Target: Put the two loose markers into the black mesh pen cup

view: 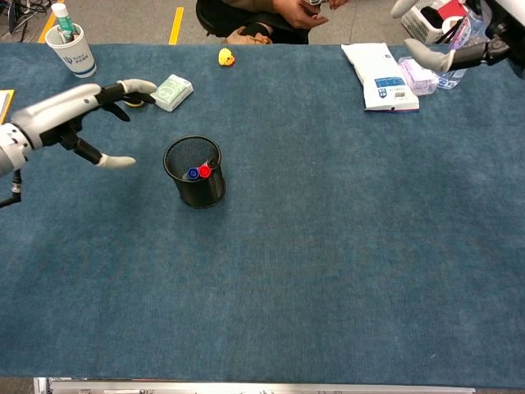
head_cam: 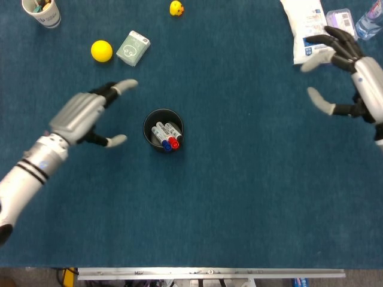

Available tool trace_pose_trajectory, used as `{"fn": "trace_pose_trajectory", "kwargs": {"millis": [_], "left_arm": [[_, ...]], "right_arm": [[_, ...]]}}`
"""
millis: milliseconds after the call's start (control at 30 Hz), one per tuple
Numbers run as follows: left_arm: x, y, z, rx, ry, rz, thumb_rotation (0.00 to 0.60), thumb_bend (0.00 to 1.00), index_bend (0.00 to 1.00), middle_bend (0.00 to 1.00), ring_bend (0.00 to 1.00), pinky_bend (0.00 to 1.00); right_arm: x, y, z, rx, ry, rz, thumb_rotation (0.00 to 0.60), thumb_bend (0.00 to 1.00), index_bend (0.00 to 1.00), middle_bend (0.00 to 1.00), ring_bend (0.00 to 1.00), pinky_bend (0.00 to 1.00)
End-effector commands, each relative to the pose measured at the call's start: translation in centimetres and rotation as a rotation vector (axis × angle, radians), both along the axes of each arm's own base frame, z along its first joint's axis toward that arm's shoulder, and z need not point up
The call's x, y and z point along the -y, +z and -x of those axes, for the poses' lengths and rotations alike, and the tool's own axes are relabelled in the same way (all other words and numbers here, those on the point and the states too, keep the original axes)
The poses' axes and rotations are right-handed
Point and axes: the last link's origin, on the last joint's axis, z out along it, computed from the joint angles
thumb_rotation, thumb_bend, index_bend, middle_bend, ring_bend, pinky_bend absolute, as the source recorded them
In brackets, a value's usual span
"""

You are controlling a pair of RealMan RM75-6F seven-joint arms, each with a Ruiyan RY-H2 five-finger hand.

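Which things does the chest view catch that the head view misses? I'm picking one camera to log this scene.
Only the chest view shows the person seated beyond the table and the yellow floor line. Only the head view shows the whole right hand, open; the chest view clips it at the frame edge. Both share the black mesh pen cup holding the markers, the open left hand, yellow ball, green box, rubber duck and paper cup.
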Motion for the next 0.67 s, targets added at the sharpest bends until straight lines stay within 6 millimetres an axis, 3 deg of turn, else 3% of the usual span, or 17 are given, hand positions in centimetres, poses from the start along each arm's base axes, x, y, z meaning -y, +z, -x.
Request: {"fn": "trace_pose_trajectory", "kwargs": {"millis": [33,300,667], "left_arm": [[0.6,2.7,1.7,-0.042,0.014,-0.13,0.6,0.22,0.06,0.14,0.12,0.22],[3.0,6.0,4.6,-0.138,0.093,-0.415,0.6,0.22,0.1,0.17,0.15,0.23],[7.1,6.9,6.3,-0.252,0.188,-0.562,0.6,0.22,0.11,0.18,0.15,0.23]], "right_arm": [[-2.4,1.3,2.9,-0.173,-0.096,0.083,0.6,0.35,0.43,0.24,0.07,0.03],[-5.8,3.6,6.6,-0.431,-0.198,0.234,0.6,0.35,0.43,0.24,0.08,0.07],[-10.3,5.1,9.7,-0.496,-0.35,0.327,0.6,0.35,0.43,0.24,0.08,0.08]]}}
